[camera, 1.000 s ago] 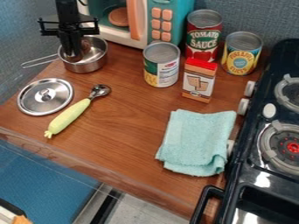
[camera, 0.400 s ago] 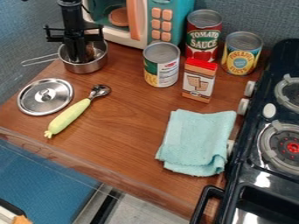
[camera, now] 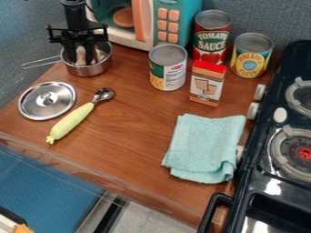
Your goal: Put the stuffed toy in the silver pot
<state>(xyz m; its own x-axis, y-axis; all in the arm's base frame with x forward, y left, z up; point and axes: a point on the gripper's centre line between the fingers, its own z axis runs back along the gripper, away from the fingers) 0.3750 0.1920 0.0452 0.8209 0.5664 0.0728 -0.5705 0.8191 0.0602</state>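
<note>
At the upper left, my gripper (camera: 81, 60) hangs down into the silver pot (camera: 88, 70), its two fingers spread apart. Between them shows a brownish-pink thing (camera: 81, 53), apparently the stuffed toy, inside the pot; most of it is hidden by the fingers and the pot's wall. The pot stands upright on the counter with its wire handle pointing left.
Nearby are a silver lid (camera: 47, 101), a green-handled scoop (camera: 72, 122) and a toy microwave (camera: 146, 22). Farther right stand a white-labelled can (camera: 168, 68), two more cans, a cracker box (camera: 206, 85), a folded cloth (camera: 205, 148) and the stove (camera: 273, 182).
The gripper has shifted slightly right, and its fingers have opened apart around the brownish-pink thing. The pot has stayed where it was.
</note>
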